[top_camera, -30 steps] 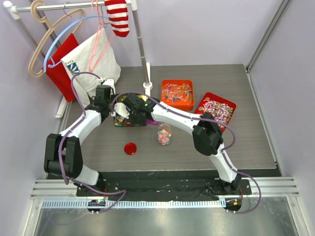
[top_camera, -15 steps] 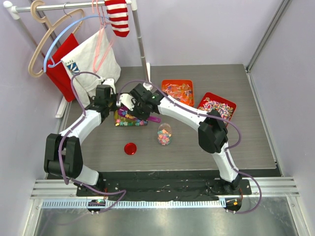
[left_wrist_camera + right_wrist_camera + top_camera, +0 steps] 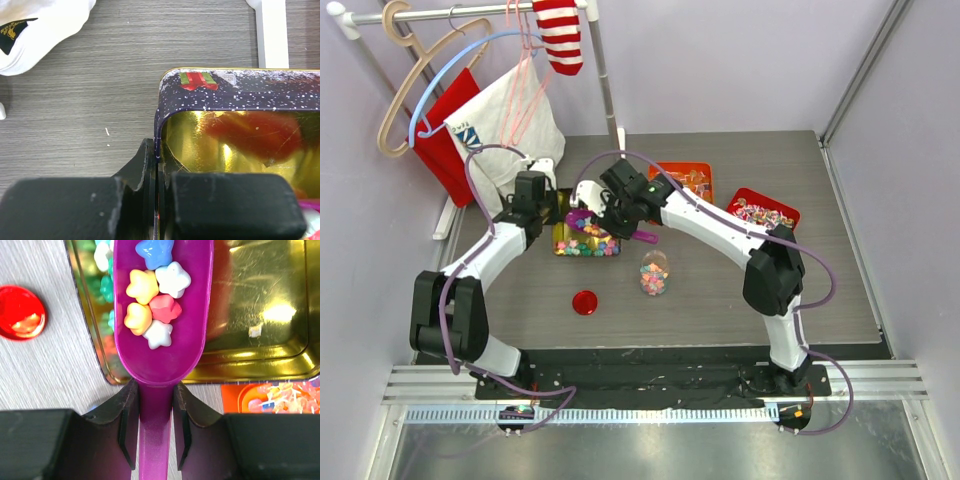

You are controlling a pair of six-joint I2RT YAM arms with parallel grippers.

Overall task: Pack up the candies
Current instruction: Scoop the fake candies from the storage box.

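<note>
A dark blue tin with a gold inside holds small pastel candies. My left gripper is shut on the tin's left wall; in the top view it sits at the tin's left edge. My right gripper is shut on the handle of a purple scoop, which hovers level over the tin with several star-shaped candies in its bowl. A small clear jar with candies in it stands open to the right of the tin. Its red lid lies in front.
An orange tin of wrapped sweets is partly under the right arm. A red tin sits to its right. The clothes rack's white foot and pole stand just behind the blue tin. A white bag hangs at the back left.
The right gripper has come up out of the tin and moved back and slightly right, carrying the scoop with candies. The left gripper has stayed on the tin wall.
</note>
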